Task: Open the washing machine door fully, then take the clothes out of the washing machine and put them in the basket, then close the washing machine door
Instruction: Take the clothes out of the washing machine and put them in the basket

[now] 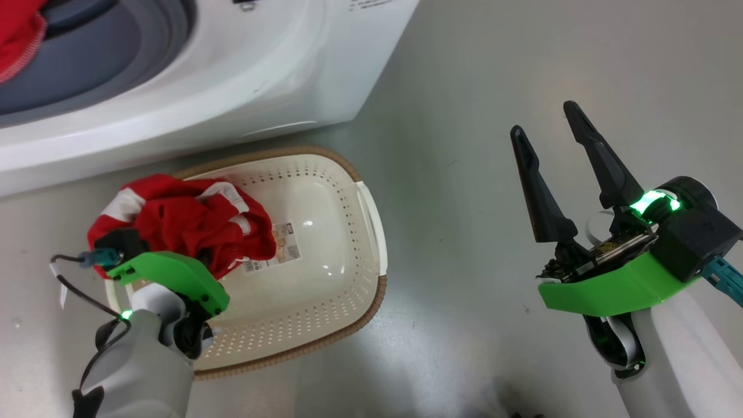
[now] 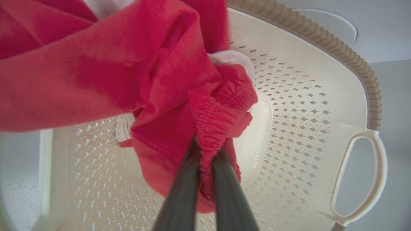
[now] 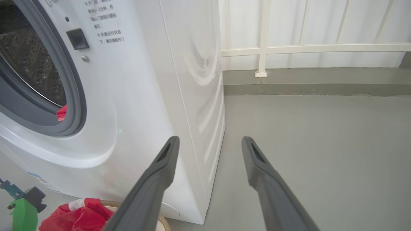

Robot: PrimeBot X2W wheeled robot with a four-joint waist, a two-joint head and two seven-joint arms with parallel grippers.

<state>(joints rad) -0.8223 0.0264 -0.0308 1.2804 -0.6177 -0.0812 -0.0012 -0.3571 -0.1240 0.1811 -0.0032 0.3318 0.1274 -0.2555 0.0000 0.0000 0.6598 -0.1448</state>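
White metal of the washing machine fills the upper left of the head view. Its grey gasket rings the open mouth, where a scrap of red fabric lies at the far upper-left corner. Below it, at centre left, the basket sits on the grey floor, just beside the machine's front. The clothes hang bunched over the basket's left half, partly covering its paper label. The left gripper has its 2 fingers pinched tight on a gathered red hem. The right gripper, at centre right, stands spread wide and empty above bare floor.
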